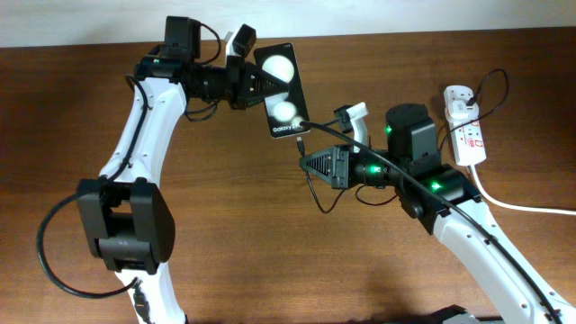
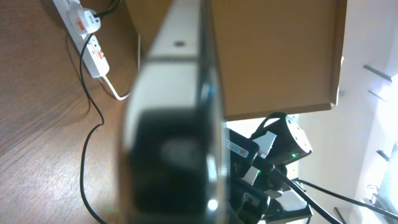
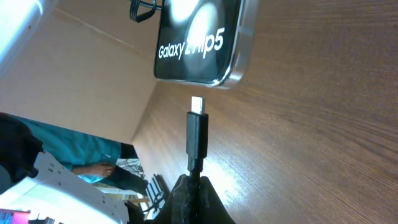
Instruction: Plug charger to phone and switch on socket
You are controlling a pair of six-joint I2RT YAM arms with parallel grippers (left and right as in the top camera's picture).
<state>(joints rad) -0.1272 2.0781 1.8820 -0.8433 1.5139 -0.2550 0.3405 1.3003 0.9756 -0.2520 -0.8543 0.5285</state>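
Left gripper (image 1: 255, 83) was clamped on the phone (image 1: 281, 90), holding it at about 12 o'clock over the table (image 1: 270, 252). In the overhead view the phone's long axis ran nearly 12 to 6, with the lettered end down at 6. The right wrist view read that writing clearly: "Galaxy Z Flip5", white on the black glass (image 3: 193, 37). From the left wrist the phone (image 2: 180, 112) was just a blurred edge filling the middle.

Right gripper (image 3: 194, 183) was pinched tight on the back of the charger (image 3: 197, 137) plug. The plug stood along 6 to 12, metal tip aimed at 12, straight at the phone's lettered end, close but a gap showing, not in.

Socket (image 1: 466, 126) lay out at 3 o'clock, long axis roughly 12 to 6, red switch marks showing, its white cord (image 1: 522, 205) trailing off towards 4
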